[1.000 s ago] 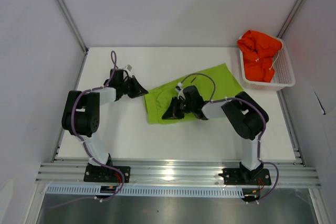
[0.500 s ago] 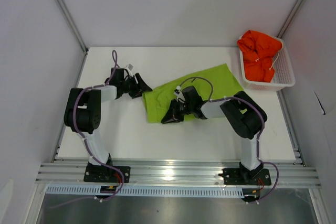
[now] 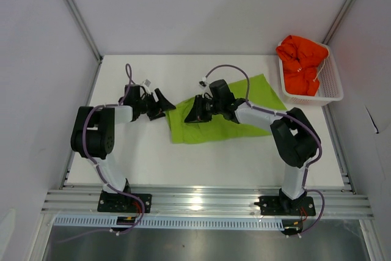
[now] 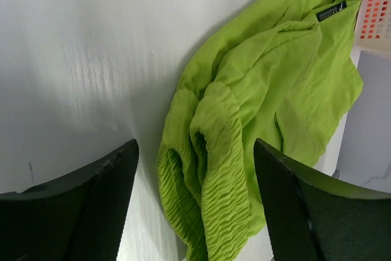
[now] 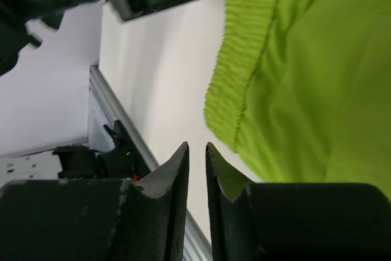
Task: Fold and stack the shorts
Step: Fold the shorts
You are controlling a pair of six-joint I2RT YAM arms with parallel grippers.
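Fingers of my left gripper (image 3: 162, 103) stood wide apart with nothing between them, just left of the lime green shorts (image 3: 204, 129) lying in the middle. My right gripper (image 3: 190, 113) had its fingers almost pressed together, empty, over the left edge of those shorts. The orange shorts (image 3: 301, 62) sat heaped in the white basket (image 3: 305, 99) at the far right.

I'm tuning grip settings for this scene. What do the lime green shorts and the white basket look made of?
Lime green shorts: thin, soft matte fabric, knit or woven unclear; it creases and drapes loosely, with a gathered, elastic-looking waistband. White mesh basket: probably rigid plastic, smooth finish, judging by its straight walls and regular grid of holes.
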